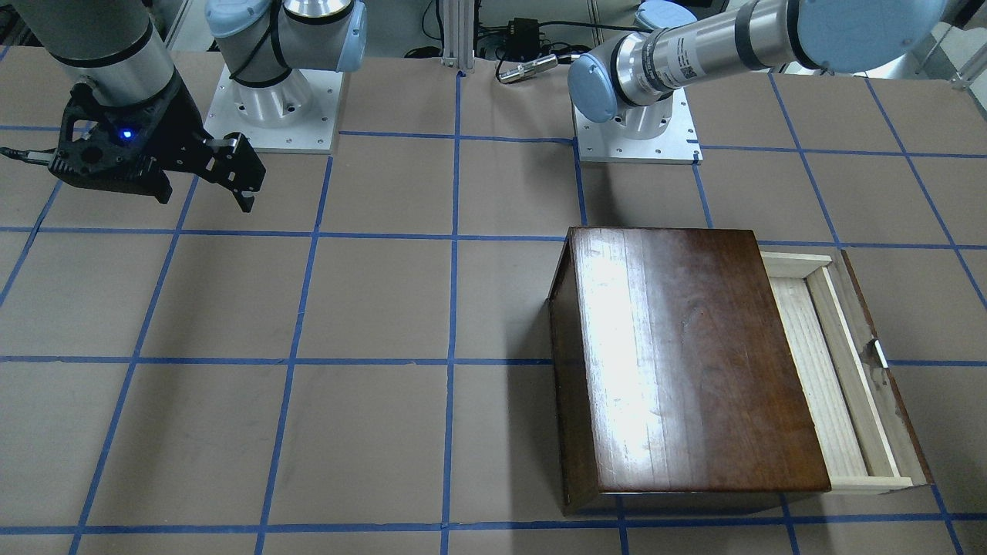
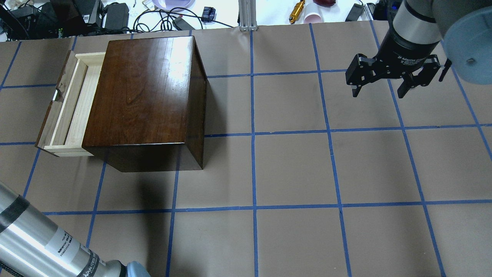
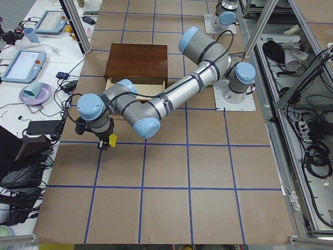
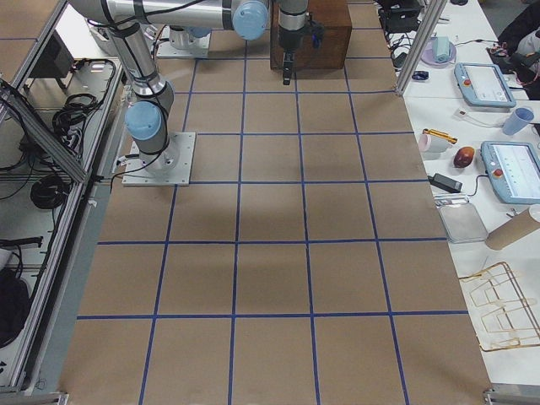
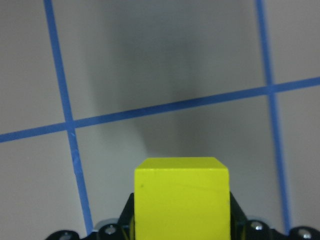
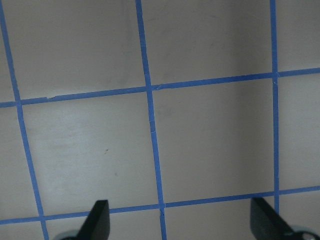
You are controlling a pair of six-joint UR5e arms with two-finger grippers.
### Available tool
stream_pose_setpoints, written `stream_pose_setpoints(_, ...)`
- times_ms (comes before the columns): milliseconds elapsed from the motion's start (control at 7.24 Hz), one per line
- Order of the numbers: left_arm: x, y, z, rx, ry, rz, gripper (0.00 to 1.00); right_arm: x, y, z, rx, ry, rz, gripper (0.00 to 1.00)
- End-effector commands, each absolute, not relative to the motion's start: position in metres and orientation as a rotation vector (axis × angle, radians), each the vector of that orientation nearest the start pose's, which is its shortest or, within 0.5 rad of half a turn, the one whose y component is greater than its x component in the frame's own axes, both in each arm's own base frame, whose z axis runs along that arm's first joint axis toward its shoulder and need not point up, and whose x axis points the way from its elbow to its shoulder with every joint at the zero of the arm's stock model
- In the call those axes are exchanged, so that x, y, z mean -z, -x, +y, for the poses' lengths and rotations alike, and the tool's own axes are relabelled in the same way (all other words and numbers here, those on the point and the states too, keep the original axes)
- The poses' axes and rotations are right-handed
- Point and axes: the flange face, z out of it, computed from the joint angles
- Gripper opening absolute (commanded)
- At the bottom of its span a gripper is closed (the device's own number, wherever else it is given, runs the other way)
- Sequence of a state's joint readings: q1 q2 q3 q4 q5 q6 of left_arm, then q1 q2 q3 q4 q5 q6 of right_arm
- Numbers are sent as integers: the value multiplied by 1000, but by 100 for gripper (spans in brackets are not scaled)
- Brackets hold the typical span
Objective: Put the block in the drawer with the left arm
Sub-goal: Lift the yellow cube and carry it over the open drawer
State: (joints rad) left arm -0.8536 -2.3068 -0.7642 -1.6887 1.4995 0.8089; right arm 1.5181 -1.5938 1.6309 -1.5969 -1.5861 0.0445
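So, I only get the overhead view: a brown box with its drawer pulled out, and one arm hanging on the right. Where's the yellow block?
Observer: The left end effector has the block. The left wrist view shows it pinched in the grip.
Operator: Is it over the drawer?
Observer: Not yet. In the exterior left view it hangs above the table, out past the front of the drawer, on that camera's side.
Operator: And the other arm, is it carrying anything?
Observer: No. The right wrist view shows only bare table under the right end effector, which is open with nothing in its grip.
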Motion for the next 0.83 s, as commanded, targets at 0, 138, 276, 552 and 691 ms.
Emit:
stream_pose_setpoints(0,-443,-311,-666,-93,-11,3267,0,-472,-107,-487,-19,-152,3153,100)
stream_pose_setpoints(138,-455,-259,-669,-109,69,3262,0,-472,-107,-487,-17,-152,3153,100)
stream_pose_setpoints(276,-452,-219,-669,-136,103,3265,0,-472,-107,-487,-17,-152,3152,100)
stream_pose_setpoints(552,-438,-192,-667,-82,147,3242,0,-472,-107,-487,-17,-152,3152,100)
stream_pose_setpoints(691,-423,-182,-661,-134,133,3257,0,-472,-107,-487,-17,-152,3152,100)
